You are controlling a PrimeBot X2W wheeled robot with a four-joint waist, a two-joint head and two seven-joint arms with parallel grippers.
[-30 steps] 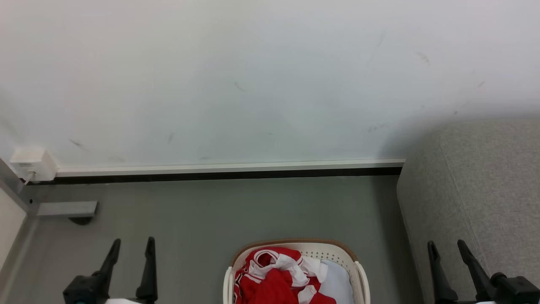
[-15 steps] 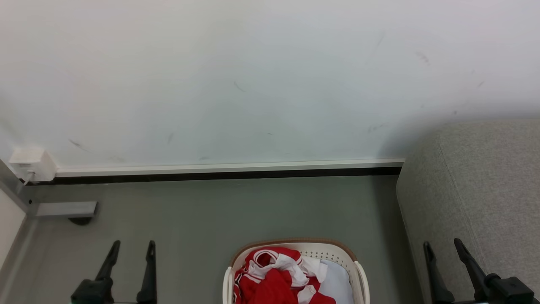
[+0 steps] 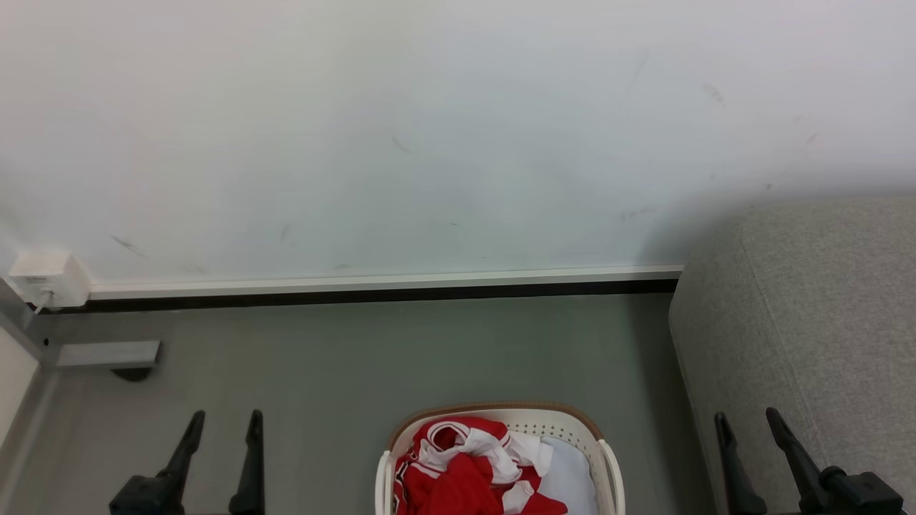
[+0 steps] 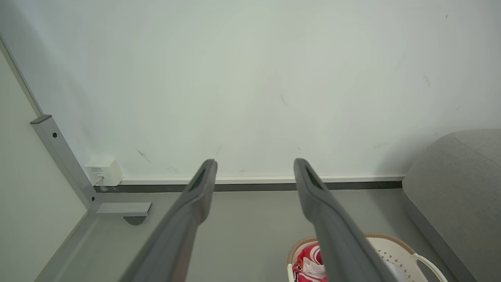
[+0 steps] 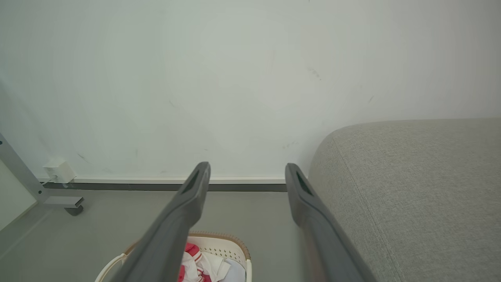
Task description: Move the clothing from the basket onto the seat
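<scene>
Partly, basket (image 3: 494,409) and clothing (image 3: 458,472) cut off below, left pincer (image 3: 227,415) and right pincer (image 3: 746,415) spread, empty.

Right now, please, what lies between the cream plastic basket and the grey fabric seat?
In the head view, only grey floor separates the cream plastic basket from the grey fabric seat.

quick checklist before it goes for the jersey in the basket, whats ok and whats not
1. Left gripper free: jaws open, nothing between them. Ok.
2. Right gripper free: jaws open, nothing between them. Ok.
3. Clothing reachable: it lies on top in the basket, uncovered. Ok.
4. Whole basket in the head view: its near part is cut off by the bottom edge. Not ok.
5. Clothing separate from the pale cloth: they lie side by side and touch; tangled or not, cannot tell.
6. Seat located: on the robot's right, beside the basket. Ok.
</scene>
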